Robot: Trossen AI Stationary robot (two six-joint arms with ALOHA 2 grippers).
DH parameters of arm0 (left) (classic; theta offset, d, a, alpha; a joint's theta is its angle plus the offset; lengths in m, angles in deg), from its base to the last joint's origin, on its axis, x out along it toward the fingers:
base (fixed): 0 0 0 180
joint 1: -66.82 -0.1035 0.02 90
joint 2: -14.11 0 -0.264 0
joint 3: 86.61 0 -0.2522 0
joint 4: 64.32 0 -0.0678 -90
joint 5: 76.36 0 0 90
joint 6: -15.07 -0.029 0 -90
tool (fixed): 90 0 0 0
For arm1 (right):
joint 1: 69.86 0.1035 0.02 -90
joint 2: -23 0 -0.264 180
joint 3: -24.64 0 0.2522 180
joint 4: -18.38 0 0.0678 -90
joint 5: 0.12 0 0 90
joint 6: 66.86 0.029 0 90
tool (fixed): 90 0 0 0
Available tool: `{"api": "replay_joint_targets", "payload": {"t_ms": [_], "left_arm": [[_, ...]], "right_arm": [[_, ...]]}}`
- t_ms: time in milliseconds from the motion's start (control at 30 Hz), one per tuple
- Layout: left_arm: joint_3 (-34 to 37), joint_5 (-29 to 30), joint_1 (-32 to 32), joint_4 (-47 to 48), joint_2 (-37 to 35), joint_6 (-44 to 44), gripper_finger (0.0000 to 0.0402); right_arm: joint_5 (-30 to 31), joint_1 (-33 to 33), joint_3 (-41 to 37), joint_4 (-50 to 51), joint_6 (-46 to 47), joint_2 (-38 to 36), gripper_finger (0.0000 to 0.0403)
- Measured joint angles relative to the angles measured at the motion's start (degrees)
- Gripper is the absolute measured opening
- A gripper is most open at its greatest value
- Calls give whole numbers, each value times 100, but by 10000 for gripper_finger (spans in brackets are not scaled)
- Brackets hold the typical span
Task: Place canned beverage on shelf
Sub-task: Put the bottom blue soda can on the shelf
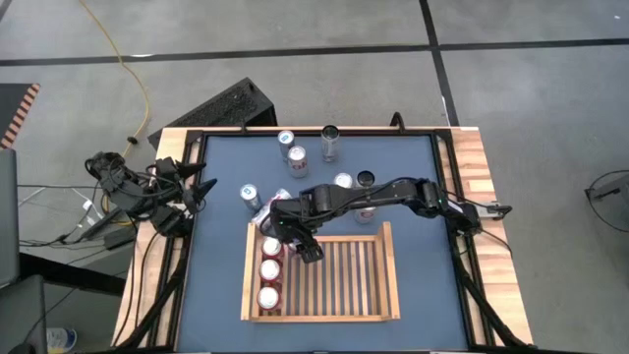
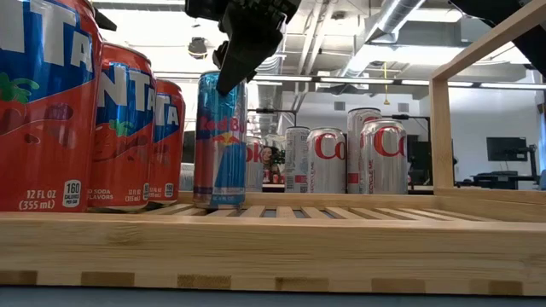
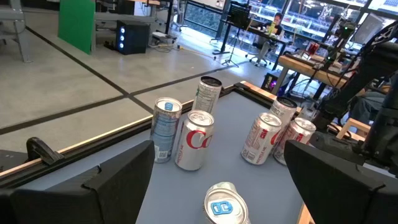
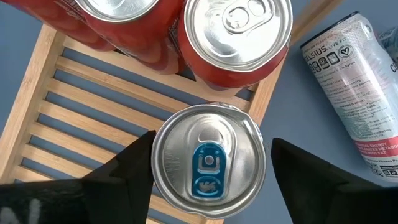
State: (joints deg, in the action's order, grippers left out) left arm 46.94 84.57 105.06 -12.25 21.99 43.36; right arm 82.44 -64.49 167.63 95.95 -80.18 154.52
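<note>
1. The right pincer (image 1: 298, 239) is hanging directly over the blue-and-silver Red Bull can (image 2: 219, 141). In the right wrist view the can's top (image 4: 209, 163) is sitting square between the two dark fingers (image 4: 124, 171), so the can lies straight below the pincer, not off to either side.

2. That can is standing upright, long axis vertical, on the slats of the shelf (image 1: 385, 258), in the corner farthest from the camera on the left-arm side. It is standing just beside the last of three red Fanta cans (image 1: 268, 270) lined along the shelf's rim.

3. The fingers are spread about as wide as the can's top; a sliver of worktop is showing on one side, and from the low view I cannot tell whether they are touching the can's wall or hanging just above the rim. I judge the can is resting on the slats rather than being carried.

4. Any lift away therefore needs to be straight up along the can's axis; a sideways drift could tip this slim can against its red neighbour.

5. The left pincer (image 3: 211, 186) is waiting open at the worktop's (image 1: 226, 275) edge, well apart from the shelf; the right arm is plainly nearer.
</note>
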Motion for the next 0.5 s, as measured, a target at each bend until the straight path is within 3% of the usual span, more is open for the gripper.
{"api": "replay_joint_targets", "payload": {"t_ms": [500], "left_arm": [[0,-2,0,4,0,0,348]], "right_arm": [[44,15,577,475,-7,4,309]]}}
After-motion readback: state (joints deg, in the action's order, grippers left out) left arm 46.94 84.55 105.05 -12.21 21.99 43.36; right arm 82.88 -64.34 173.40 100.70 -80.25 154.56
